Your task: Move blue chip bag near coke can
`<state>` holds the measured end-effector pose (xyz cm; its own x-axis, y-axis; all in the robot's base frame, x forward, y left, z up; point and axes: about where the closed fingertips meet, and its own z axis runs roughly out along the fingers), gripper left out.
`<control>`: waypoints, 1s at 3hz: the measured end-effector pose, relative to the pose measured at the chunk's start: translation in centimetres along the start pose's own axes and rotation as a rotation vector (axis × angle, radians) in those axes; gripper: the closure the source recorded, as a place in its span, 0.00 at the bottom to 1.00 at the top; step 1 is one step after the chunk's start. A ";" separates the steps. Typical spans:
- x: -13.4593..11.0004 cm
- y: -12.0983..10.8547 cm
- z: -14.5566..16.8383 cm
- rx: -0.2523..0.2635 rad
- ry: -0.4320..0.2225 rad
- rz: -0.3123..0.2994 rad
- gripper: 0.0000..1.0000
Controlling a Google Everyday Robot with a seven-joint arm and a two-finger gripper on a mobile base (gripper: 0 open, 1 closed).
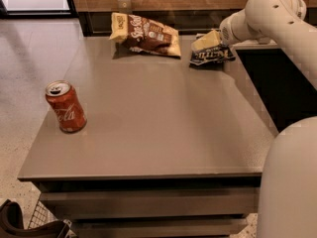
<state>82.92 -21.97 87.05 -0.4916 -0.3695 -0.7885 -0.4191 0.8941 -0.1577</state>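
Desk (148,133): grey flat top filling the middle of the frame. The front edge runs across the lower part of the frame and the left edge slants up toward the upper right. The right edge borders a dark cabinet (277,88).

Coke can (66,107): upright at the left of the frame, close to the desk's left edge and set back from the front edge. Its silver top faces up with a dark opening showing; any contents cannot be seen.

Blue chip bag (214,57): lying flat at the upper right of the frame, at the far right corner of the desk, well apart from the can.

Brown-and-cream chip bag (146,33): lying along the far edge at upper centre, just left of the blue one, with a bare gap between them.

End effector (206,40): at the upper right of the frame, directly over the upper part of the blue chip bag and overlapping it in this view. Whether it is released, clenched or grasping the bag cannot be told. The arm (277,14) reaches in from the right edge of the frame.

Open room: the whole middle and front of the desk between can and bags is bare surface.

Wire basket (42,217): partly visible at the lower left corner, below the desk; contents not discernible.
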 end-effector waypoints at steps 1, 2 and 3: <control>2.4 -1.7 1.5 0.004 0.025 0.016 0.00; 3.8 -1.9 2.6 -0.001 0.033 0.030 0.24; 3.8 -1.7 2.8 -0.004 0.035 0.028 0.47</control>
<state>83.86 -24.21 82.67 -0.5298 -0.3526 -0.7713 -0.4075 0.9034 -0.1331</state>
